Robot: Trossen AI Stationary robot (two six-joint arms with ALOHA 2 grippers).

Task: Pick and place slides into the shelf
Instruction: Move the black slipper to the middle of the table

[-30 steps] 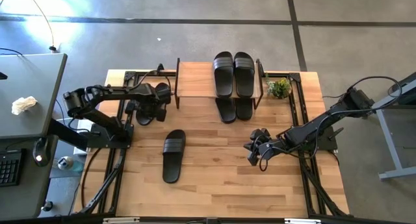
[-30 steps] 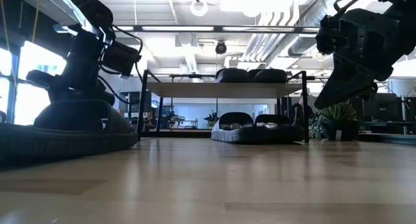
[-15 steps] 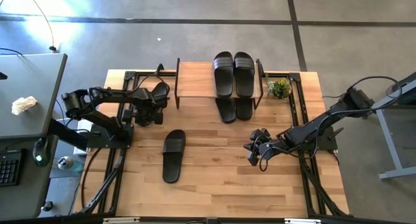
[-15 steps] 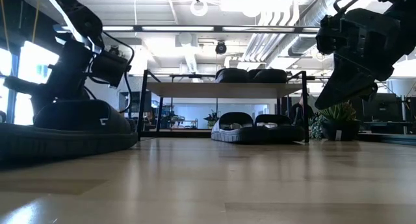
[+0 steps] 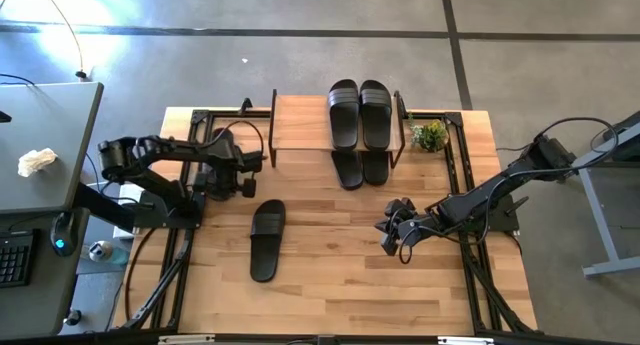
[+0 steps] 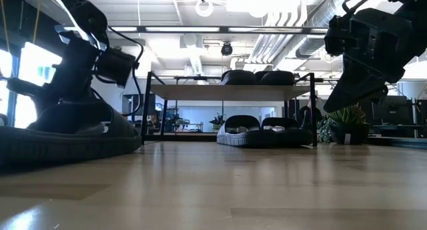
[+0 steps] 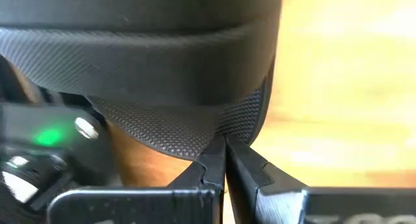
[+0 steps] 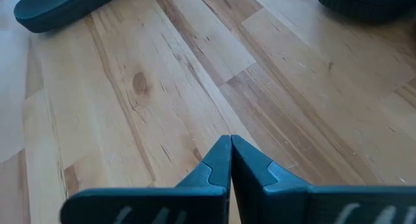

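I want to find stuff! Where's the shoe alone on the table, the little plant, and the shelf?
Lone slide [image 5: 266, 240], high view, on its strap.
Plant [image 5: 431, 136], high view, on its green leaves.
Shelf [image 5: 300, 122], high view, on the bare part of its top board.

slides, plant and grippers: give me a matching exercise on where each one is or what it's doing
1 lone slide
2 plant
3 right gripper
4 left gripper

a right of the shelf
b shut, above bare table
c flat on the table, in front of the shelf
d shut on the slide left of the shelf

Pairs: 1-c, 2-a, 3-b, 4-d
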